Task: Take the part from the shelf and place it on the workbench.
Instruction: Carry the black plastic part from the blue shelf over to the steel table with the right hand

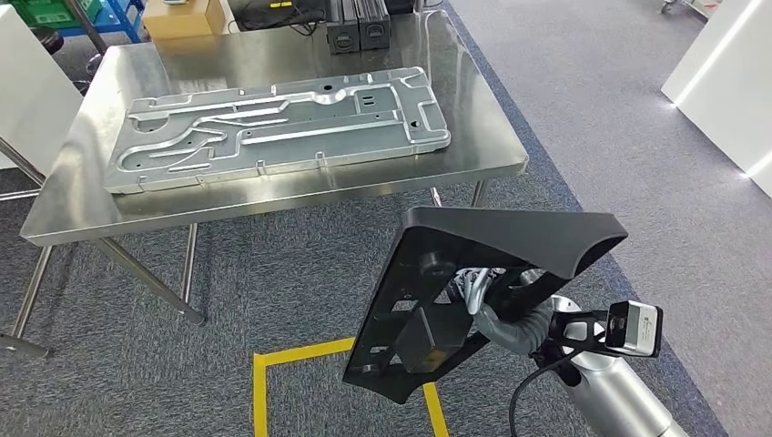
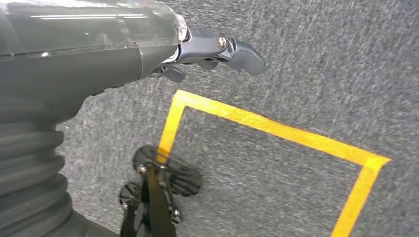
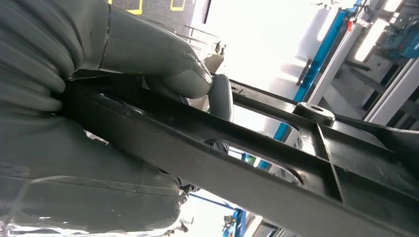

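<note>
Head view: my right hand grips the black part, fingers wrapped round a rib on its underside. The part is a big flat ribbed plastic panel, held off the floor, tilted steeply, ribbed side toward me, at about 5 o'clock in frame. Not on the table yet; the table's near edge is beyond the part, toward 12 o'clock, with a gap between them. The stainless table carries a large stamped metal plate lying flat across its middle. Two dark boxes stand at the far edge, about 12 o'clock from the plate, and a cardboard box sits behind the table at roughly 11 o'clock. Yellow floor tape forms a corner on the grey carpet directly below the part. My right wrist camera sticks out at 3 o'clock from the hand.

Left wrist view: my left hand hangs over the grey carpet, holding nothing. Its visible fingers are stretched out, not curled. The yellow tape corner runs across the floor under it.

Right wrist view: close-up of the grasp. My thumb presses down on one face of a black rib of the part, and a darker finger shows behind it on the other side. Firm clamp. Blue racking is blurred in the background.
</note>
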